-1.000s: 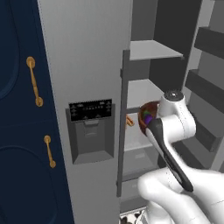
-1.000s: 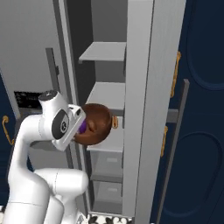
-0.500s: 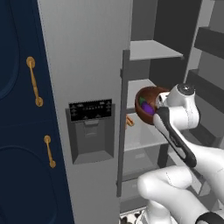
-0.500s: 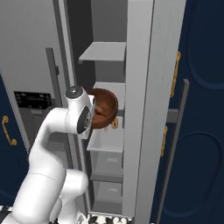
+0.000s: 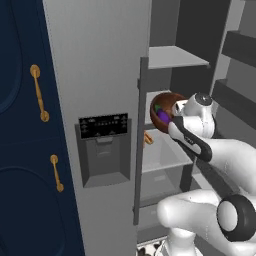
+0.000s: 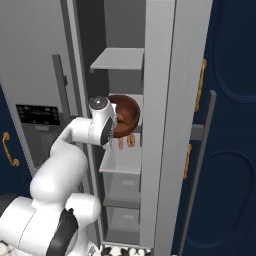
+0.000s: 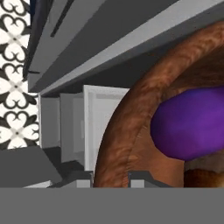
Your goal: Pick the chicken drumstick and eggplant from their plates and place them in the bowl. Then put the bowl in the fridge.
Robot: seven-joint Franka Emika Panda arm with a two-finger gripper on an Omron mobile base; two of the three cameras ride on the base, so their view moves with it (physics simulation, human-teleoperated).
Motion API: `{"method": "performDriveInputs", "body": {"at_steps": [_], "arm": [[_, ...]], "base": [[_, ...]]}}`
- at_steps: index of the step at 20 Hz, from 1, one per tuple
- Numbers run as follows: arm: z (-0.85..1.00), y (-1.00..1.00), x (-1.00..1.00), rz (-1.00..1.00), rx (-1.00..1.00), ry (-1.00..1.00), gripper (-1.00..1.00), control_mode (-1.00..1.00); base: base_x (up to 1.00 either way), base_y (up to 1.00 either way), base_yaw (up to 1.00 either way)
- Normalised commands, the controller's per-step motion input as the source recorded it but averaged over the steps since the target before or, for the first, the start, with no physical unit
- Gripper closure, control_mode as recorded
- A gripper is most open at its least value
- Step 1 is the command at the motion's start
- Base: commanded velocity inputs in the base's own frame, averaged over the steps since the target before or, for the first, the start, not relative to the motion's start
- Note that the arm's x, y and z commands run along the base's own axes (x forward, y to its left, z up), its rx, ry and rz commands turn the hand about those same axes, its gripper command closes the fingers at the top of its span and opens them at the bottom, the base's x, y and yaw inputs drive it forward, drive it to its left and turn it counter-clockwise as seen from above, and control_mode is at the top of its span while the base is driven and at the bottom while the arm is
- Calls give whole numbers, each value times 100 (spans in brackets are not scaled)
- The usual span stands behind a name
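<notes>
Arm: white Franka arm, raised from the base and reaching forward into the open fridge [image 5: 115, 75], forearm angled up and wrist bent toward the shelves. In the left base view the wrist sits just right of the door's edge; in the right base view the hand is at the mouth of the compartment, level with the middle shelf [image 6: 120, 167].

Gripper [image 7: 111, 177]: fingers [image 7: 142, 177] drawn narrow, pinched on the rim of the bowl [image 5: 167, 111]; the two dark tips straddle the rim's lower edge in the hand view.

Bowl: deep, round, dark-brown wood with visible grain. Held in the air and tipped, its opening facing the left base camera. It hangs between the upper shelf [image 5: 175, 56] and the middle shelf, partly inside the fridge compartment; in the right base view its side [image 6: 127, 112] shows just past the hand. Whether its underside touches a shelf cannot be told.

Eggplant [image 7: 190, 124]: purple, oblong, smooth, lying inside the bowl against its wall; seen as a small purple patch [image 5: 163, 116] in the left base view.

Chicken drumstick [image 7: 203, 177]: a brown piece below the eggplant in the hand view, mostly cut off at the edge.

Fridge: grey metallic, right door swung open, black dispenser panel [image 5: 103, 125] on the closed left door; grey shelves inside; small orange items [image 6: 126, 141] on the lower shelf under the bowl.

Surroundings: navy cabinets [image 5: 20, 150] with gold handles [image 5: 39, 92] flank the fridge; patterned floor tile [image 7: 15, 87].
</notes>
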Motion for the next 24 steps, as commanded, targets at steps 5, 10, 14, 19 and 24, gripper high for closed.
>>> {"method": "performDriveInputs", "body": {"at_steps": [5, 10, 14, 19, 24], "arm": [[7, -3, 77, 0, 4, 0, 100, -100], [-1, -11, 58, 3, 3, 0, 100, -100], [0, -1, 73, 1, 6, 0, 100, -100], [-8, -1, 54, 1, 1, 0, 100, -100], [-16, -2, 24, 4, 1, 0, 100, -100]], "base": [[0, 0, 0], [0, 0, 0], [0, 0, 0], [0, 0, 0], [0, 0, 0]]}}
